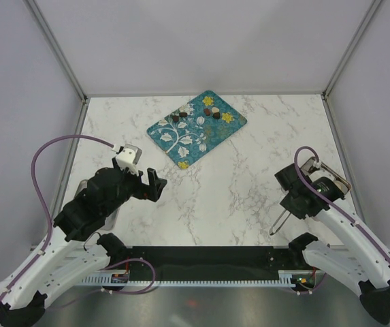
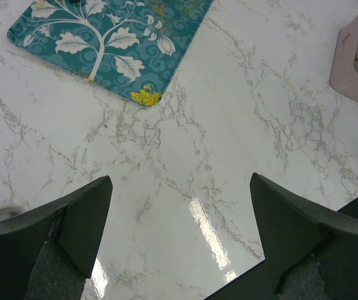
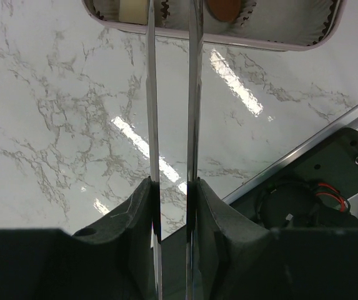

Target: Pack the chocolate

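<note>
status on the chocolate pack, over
left claw open, empty. right claw shut on tongs. chocolate on teal tray, some in pink box. nothing in the way.

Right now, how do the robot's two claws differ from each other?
The left claw is wide open and holds nothing, while the right claw is shut on a pair of metal tongs. The left claw faces the teal tray; the right claw's tongs point toward the pink box lined with paper cups. Both claws have two dark fingers and hang over the marble table.
</note>
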You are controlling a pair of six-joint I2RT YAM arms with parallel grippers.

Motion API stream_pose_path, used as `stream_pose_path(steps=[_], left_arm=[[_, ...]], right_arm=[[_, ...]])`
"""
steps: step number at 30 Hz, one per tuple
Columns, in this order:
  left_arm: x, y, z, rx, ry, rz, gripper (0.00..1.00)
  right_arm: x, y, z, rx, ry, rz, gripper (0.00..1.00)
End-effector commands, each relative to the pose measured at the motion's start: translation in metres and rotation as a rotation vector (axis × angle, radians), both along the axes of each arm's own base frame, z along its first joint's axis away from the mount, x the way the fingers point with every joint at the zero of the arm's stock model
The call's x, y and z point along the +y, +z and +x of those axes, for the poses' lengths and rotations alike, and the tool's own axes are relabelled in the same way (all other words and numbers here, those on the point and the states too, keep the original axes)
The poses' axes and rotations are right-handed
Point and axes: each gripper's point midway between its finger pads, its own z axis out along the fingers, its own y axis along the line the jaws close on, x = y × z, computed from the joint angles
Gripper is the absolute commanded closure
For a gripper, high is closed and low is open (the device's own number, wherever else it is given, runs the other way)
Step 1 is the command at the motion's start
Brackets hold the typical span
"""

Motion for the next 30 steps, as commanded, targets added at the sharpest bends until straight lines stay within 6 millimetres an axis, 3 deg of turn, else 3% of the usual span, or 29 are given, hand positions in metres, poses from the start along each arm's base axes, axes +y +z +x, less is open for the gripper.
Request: stream_pose_path(steps=[1,12,19,24,26,30], left_arm=[[-0.001,0.006,0.002,-0.023,0.003,-0.014,0.00],[-0.017,-0.013,0.000,0.067,-0.049,-0.004,0.01],[-0.013,-0.015,0.003,0.098,0.013,-0.027,0.01],[-0.021,-0.030,-0.012,0.222,-0.003,-0.078,0.02],[-0.025,-0.034,-0.021,0.271,-0.033,-0.083,0.02],[-0.019,-0.046,-0.033,0.403,-0.003,0.027,0.02]], right_arm=[[-0.008,0.006,-0.003,-0.035,-0.033,-0.009,0.66],[0.007,0.010,-0.019,-0.055,-0.014,0.136,0.67],[0.006,0.022,-0.024,-0.061,-0.087,0.170,0.67],[0.005,0.023,-0.026,-0.051,-0.160,0.176,0.68],[0.010,0.014,-0.031,-0.026,-0.221,0.221,0.69],[0.005,0.005,-0.033,-0.057,-0.316,0.241,0.71]])
